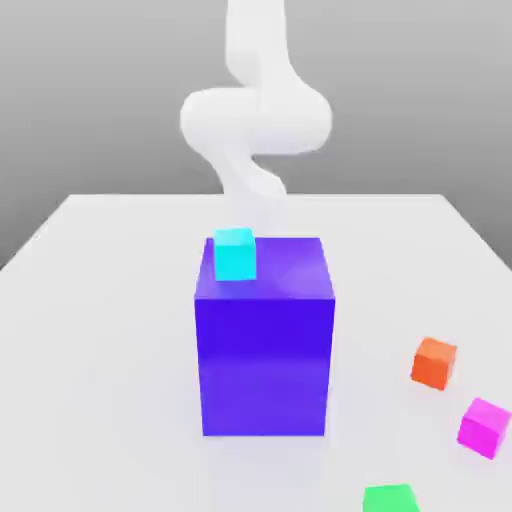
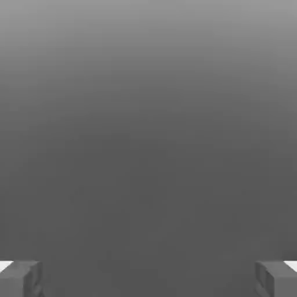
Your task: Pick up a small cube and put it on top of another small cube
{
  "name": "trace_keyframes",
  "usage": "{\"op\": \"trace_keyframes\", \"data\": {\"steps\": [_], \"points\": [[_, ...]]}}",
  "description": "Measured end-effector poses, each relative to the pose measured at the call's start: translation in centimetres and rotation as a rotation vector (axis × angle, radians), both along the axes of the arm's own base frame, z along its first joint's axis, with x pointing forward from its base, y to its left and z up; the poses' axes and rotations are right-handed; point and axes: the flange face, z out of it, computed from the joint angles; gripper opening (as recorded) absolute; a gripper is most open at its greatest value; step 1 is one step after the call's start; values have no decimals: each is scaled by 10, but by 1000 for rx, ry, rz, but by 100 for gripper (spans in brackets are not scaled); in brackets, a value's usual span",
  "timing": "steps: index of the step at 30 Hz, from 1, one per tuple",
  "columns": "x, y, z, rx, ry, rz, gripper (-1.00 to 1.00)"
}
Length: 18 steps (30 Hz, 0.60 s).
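Exterior view: 1 magenta cube near 1 orange cube; hand view: fingers spread wide.

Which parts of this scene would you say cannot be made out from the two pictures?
- Green cube: its lower part is cut off by the exterior view's bottom edge.
- Blue block: its far side is hidden behind its own front and top.
- Robot arm: its upper end is cut off by the exterior view's top edge.
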Motion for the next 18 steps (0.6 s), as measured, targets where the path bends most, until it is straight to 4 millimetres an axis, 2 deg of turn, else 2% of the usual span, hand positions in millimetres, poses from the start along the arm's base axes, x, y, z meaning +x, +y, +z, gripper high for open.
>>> {"op": "trace_keyframes", "data": {"steps": [4,9,14,18], "points": [[45,42,-64,-68,110,87,0],[80,96,-149,-141,238,208,0],[91,150,-240,-203,362,343,0],[81,197,-315,-245,458,471,0]]}}
